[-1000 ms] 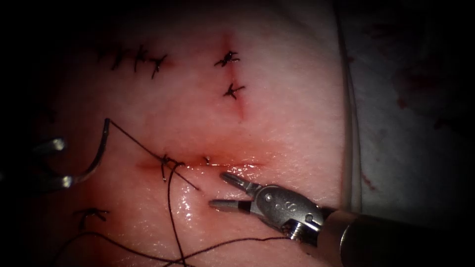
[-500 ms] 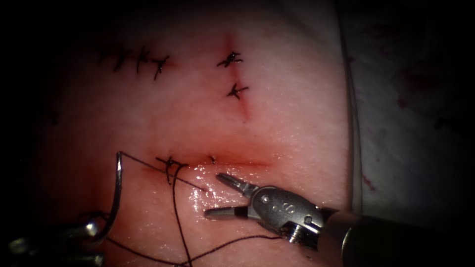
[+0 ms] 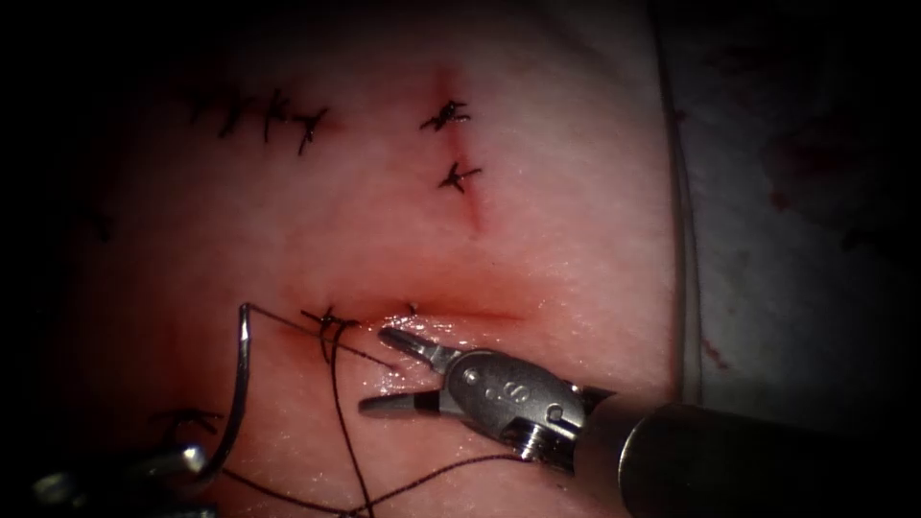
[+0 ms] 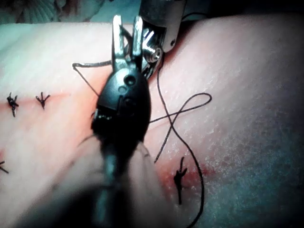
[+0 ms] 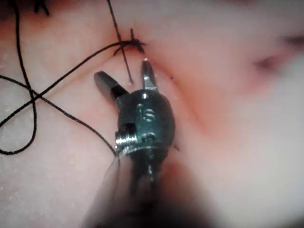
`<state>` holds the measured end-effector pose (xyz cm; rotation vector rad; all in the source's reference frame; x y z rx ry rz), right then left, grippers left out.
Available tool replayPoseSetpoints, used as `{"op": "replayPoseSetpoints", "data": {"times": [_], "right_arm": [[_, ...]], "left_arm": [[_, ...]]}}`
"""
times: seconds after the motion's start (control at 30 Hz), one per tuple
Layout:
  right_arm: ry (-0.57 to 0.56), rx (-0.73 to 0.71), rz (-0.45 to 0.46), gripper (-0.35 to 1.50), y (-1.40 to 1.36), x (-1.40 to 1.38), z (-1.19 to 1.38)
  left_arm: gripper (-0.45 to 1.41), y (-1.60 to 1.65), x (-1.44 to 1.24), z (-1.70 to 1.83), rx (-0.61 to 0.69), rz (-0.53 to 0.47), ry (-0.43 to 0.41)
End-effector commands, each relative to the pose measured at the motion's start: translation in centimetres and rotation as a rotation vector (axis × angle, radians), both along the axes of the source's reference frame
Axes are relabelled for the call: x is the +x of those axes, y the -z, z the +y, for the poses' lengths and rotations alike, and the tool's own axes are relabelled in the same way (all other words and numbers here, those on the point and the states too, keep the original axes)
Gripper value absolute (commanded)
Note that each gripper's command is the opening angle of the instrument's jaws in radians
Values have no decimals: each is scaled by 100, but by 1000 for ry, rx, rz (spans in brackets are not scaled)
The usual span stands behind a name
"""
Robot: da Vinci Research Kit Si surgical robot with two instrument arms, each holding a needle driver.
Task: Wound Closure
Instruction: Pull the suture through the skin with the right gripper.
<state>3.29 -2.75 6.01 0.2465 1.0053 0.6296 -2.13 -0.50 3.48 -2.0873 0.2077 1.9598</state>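
Two tools work around one knot [image 3: 329,317], which sits at the left end of the cut [image 3: 460,315] in the tissue [image 3: 556,240].

From the endoscope, the left tool [image 3: 187,459] lies below and left of the knot, its jaws pressed on the needle [image 3: 238,384] towards the end far from the thread [image 3: 338,422]. The needle stands clear of the tissue, and its thread-bearing end rises level with the knot, just left of it. The right tool [image 3: 376,371] is just right of the knot and a little below, jaws spread and holding nothing, with the needle's thread entering the skin between them.

From the left wrist, thread lies in loose crossing loops on the tissue, beside an older stitch [image 4: 179,178].

From the right wrist, the spread jaws point at the knot, and the needle's thread runs down past it into the skin ahead of them.

I judge the step to be drawing the thread of a new stitch through beside a tied one. Any next move calls for handling the new stitch's thread, clear of the tissue and the long strand.
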Motion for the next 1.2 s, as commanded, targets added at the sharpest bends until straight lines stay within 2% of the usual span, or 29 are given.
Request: {"op": "replayPoseSetpoints", "data": {"times": [0.03,0.1,0.13,0.17,0.27,0.37,0.5,0.57,0.73,0.77,0.8,0.83,0.9,1.03,1.2], "right_arm": [[0,4,8,57,2,11,5],[2,0,12,39,4,11,5],[5,1,10,20,4,11,5],[10,2,7,-35,3,11,4],[42,13,-13,-35,-2,7,0],[28,20,-34,-35,-5,2,-3],[-11,118,-146,-35,-3,-5,-8],[-19,139,-165,-35,4,-10,-15],[-61,205,-165,-35,59,-16,-61],[-69,210,-154,-35,83,-14,-74],[-76,209,-145,-35,93,-12,-78],[-87,206,-132,-35,104,-11,-80],[-107,212,-55,-35,148,-1,-89],[-105,218,-19,-35,176,11,-94],[-105,228,2,-35,187,18,-94]], "left_arm": [[-45,-7,-5,1,-2,-2,-1],[-45,-8,-5,2,-2,-3,-1],[-45,-8,-5,1,-2,-3,-1],[-45,-8,-5,1,-2,-2,-1],[-45,-5,-4,0,-2,-2,-2],[-45,-4,-3,-1,-2,-2,-3],[-45,-4,-3,-5,-6,-1,-3],[-45,-6,-4,-9,-10,1,-6],[-45,-21,-14,-32,-4,18,-38],[-45,-28,-16,-39,1,22,-47],[-45,-31,-17,-41,4,21,-47],[-45,-33,-17,-42,7,21,-50],[-45,-40,-18,-46,18,16,-51],[-45,-42,-18,-48,16,17,-51],[-45,-42,-17,-48,16,16,-52]]}}
